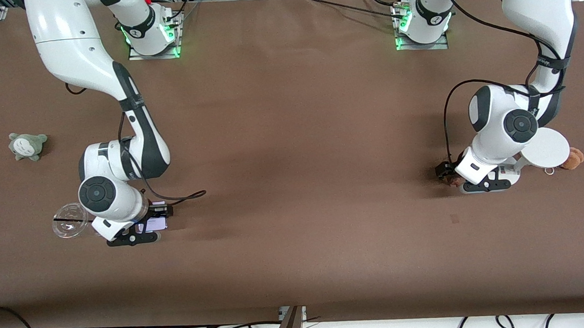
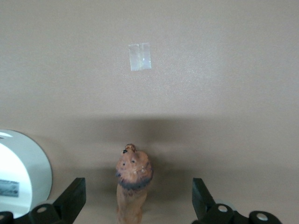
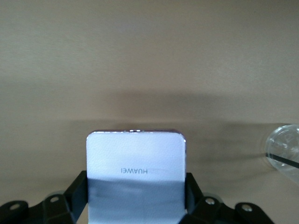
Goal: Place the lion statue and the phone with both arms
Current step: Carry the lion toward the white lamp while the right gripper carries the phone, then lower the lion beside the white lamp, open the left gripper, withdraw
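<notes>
Down at the right arm's end of the table, the right gripper [image 1: 146,224] sits low with its fingers [image 3: 77,189] pressed against both long edges of the phone [image 3: 136,175], clamped on it; a clear plastic cup [image 1: 69,220] lies just beside it, and a grey-green plush toy [image 1: 27,145] lies farther from the front camera. At the left arm's end, the left gripper [image 1: 447,174] is low with its fingers [image 2: 72,198] spread wide, the lion statue [image 2: 132,182] lying between them untouched. A white round stand [image 1: 544,149] and an orange-brown plush [image 1: 572,158] sit beside it.
</notes>
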Tool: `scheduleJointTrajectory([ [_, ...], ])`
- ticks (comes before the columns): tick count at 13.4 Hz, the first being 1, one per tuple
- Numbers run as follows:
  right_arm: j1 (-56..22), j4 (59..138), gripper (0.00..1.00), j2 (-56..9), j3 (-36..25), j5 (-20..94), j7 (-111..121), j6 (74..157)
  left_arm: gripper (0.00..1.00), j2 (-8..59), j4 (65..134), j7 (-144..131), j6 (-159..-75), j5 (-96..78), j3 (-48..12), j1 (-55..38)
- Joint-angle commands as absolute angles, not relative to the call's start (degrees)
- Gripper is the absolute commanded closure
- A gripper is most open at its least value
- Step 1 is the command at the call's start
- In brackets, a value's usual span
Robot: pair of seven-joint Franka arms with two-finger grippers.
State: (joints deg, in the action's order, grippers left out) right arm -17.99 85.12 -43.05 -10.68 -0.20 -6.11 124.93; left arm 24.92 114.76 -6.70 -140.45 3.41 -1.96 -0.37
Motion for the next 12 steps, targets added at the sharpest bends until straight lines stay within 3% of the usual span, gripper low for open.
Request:
scheduleJointTrajectory([
  [1, -16.88, 85.87, 0.76, -42.97, -10.37, -0.35, -5.36, 126.47, 0.00, 23.20, 111.29, -6.68, -133.53, 2.55, -2.29, -0.09],
  [9, -14.33, 88.07, 0.75, -44.56, -10.37, -1.14, -5.36, 132.01, 0.00, 22.24, 104.86, -6.86, -129.29, 2.55, -2.46, -0.61],
  [12, -13.28, 88.24, 0.75, -45.26, -10.46, -1.32, -5.28, 134.02, 0.00, 21.53, 100.91, -7.47, -124.46, 3.25, -5.45, -0.79],
])
